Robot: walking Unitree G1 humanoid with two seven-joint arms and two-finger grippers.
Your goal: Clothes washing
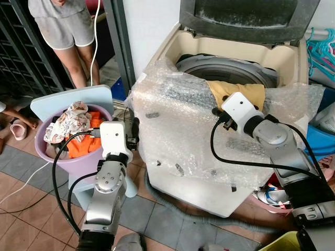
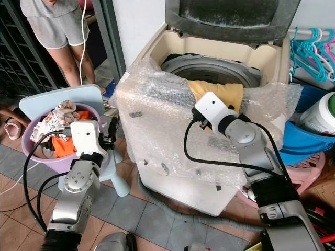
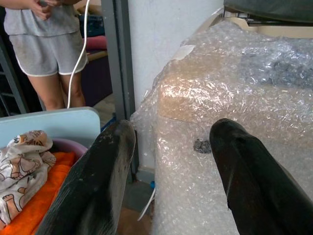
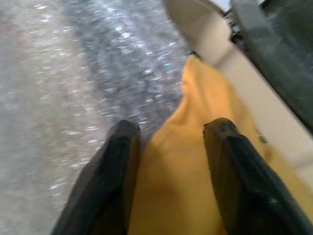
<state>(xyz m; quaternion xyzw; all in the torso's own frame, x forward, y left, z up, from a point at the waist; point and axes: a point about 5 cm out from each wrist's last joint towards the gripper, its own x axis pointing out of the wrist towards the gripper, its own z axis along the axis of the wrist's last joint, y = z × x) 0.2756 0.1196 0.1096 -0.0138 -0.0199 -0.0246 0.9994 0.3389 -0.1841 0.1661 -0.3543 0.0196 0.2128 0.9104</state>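
— Where are we in the wash?
— Loading. Our right gripper sits at the washing machine rim, centre right of the frame, fingers wide astride the yellow garment draped over the bubble wrap, not clamped.
— Next?
— We'd judge: close on it, push it into the drum. The wrap may snag.
— Left gripper?
— Fingers wide, empty, beside the purple laundry basket, lower left. A person stands behind.
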